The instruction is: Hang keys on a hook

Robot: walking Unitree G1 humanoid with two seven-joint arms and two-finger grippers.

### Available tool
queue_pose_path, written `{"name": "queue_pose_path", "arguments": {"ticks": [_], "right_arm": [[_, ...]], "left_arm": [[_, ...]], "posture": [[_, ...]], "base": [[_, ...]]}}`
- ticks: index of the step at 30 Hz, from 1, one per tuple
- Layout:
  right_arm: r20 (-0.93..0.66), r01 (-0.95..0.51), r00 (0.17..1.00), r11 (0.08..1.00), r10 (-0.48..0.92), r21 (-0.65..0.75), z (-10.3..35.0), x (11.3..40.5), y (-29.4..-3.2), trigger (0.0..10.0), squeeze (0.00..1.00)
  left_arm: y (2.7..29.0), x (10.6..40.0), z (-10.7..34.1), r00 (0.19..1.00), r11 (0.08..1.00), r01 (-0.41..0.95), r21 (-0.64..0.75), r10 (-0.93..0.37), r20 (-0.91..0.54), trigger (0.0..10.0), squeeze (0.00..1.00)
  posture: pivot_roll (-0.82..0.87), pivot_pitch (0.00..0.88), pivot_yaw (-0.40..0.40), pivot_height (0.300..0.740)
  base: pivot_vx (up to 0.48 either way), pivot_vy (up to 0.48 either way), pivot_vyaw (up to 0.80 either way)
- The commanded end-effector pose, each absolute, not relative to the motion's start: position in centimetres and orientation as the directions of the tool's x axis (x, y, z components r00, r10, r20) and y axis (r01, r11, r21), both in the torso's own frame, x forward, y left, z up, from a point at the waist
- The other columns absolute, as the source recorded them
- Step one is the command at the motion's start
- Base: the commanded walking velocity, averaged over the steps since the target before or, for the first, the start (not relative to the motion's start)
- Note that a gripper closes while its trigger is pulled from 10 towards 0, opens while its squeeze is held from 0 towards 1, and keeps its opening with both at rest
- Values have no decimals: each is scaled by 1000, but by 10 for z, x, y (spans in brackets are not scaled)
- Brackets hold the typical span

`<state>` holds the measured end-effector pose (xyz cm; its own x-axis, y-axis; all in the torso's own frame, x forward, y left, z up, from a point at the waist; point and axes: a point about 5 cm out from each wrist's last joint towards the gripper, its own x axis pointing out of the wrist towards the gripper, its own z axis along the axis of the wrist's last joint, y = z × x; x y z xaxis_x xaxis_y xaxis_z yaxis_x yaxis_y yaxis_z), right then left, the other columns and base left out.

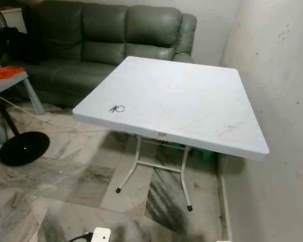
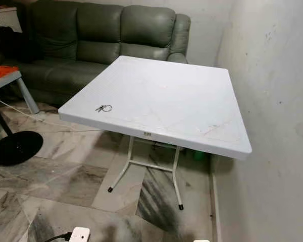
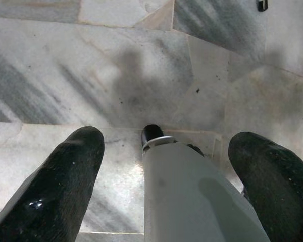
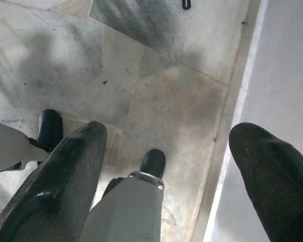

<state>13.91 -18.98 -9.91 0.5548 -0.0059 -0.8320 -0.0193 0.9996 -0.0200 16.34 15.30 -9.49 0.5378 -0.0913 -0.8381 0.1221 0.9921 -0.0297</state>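
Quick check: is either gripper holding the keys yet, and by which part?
No. Both the left gripper and right gripper are open and empty above the floor; the keys lie on the white table.

Head stereo pair angled down at a white table (image 1: 182, 101); both wrist cameras angled down at marble floor (image 3: 91, 60).

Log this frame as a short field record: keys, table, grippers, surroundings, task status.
keys: small bunch lying flat near the table's front left corner
table: white folding table beside the wall
left gripper: open, hanging over the marble floor
right gripper: open, over floor by the wall
surroundings: green sofa behind table, black fan base
task status: keys untouched; no hook visible
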Motion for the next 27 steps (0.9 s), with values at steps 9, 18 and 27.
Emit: {"name": "queue_pose_path", "arguments": {"ticks": [9,18,27], "right_arm": [[-824,4,566,1000,-17,-18,-98,141,-193,10000,0],[-823,13,568,1000,-18,-12,-98,142,-192,10000,0],[-823,20,568,1000,-19,-10,-97,143,-193,10000,0]], "left_arm": [[153,170,-92,552,992,120,-30,-92,-829,10000,0],[152,174,-90,562,992,120,-30,-93,-822,10000,0],[151,178,-89,569,993,117,-33,-95,-817,10000,0]], "posture": [[28,0,-36,740],[28,0,-34,740],[30,0,-36,740]], "base": [[0,362,0],[0,365,0],[0,365,0]]}}
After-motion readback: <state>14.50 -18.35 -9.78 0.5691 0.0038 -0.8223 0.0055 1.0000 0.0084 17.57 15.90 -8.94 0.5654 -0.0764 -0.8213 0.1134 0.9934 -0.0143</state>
